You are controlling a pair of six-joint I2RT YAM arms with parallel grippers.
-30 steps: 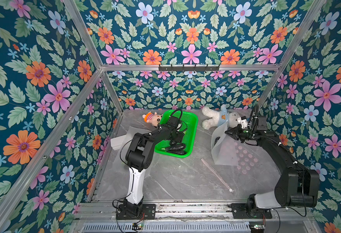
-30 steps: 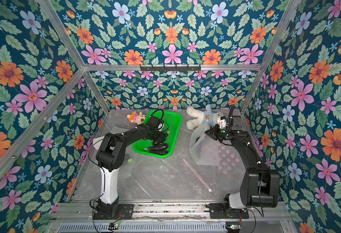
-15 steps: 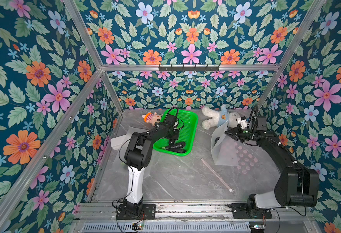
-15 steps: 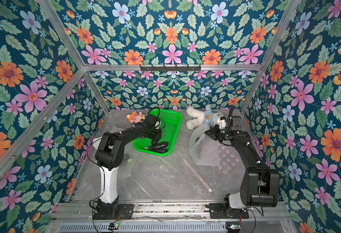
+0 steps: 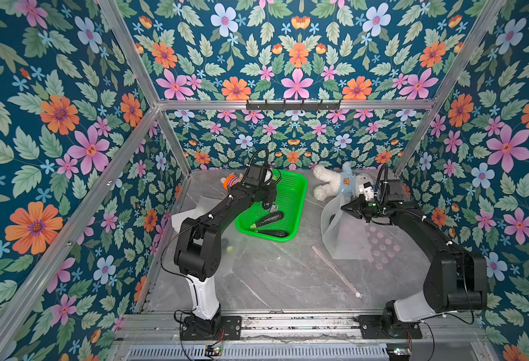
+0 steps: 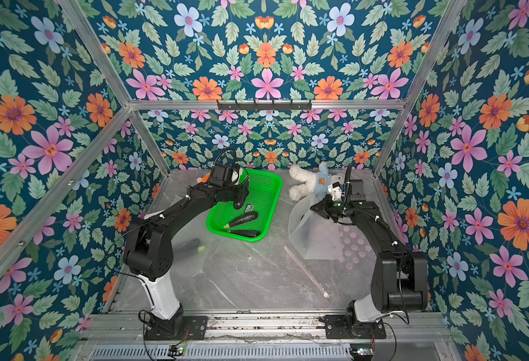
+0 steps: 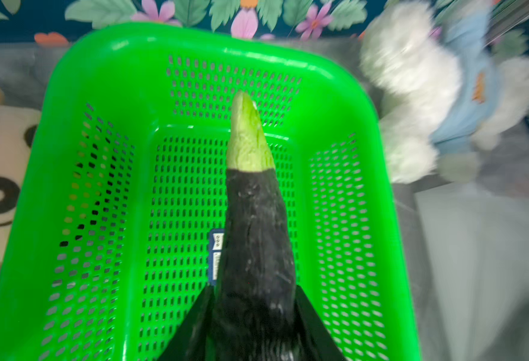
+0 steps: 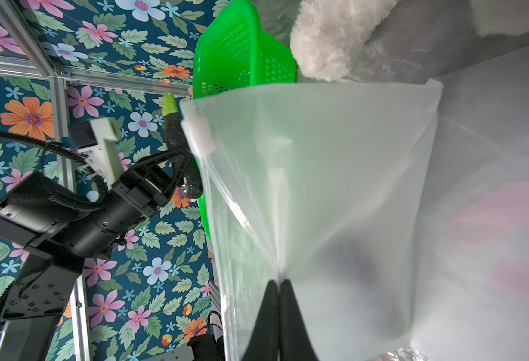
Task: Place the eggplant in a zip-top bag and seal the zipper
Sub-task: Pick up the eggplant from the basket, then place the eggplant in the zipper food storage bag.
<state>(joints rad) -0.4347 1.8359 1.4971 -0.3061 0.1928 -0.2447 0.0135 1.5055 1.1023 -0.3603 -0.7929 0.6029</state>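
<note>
Eggplant [image 7: 254, 243] is off the counter [image 5: 272, 275], gripped at its dark lower body by the left end effector [image 7: 254, 297]. The jaws stand part-closed against both of its sides, and the green cap points away from the wrist. It hangs above the green basket [image 5: 300, 187], which sits toward the counter's back edge, left of centre. Two more eggplants [image 5: 268, 218] lie on the basket floor.

Right of the basket, the bag [image 5: 344, 231] rests on the right half of the counter with one lip raised. The right end effector [image 8: 278, 283] is pinched fully closed on that lip, holding the mouth open toward the basket. The zipper slider [image 8: 198, 135] sits near one end of the mouth, which is unsealed.

Assessment: pick-up looks complete and transfer is the step in hand. The next move calls for carrying the eggplant rightward, lining its length up with the opening, and releasing it well inside, clear of the track.
</note>
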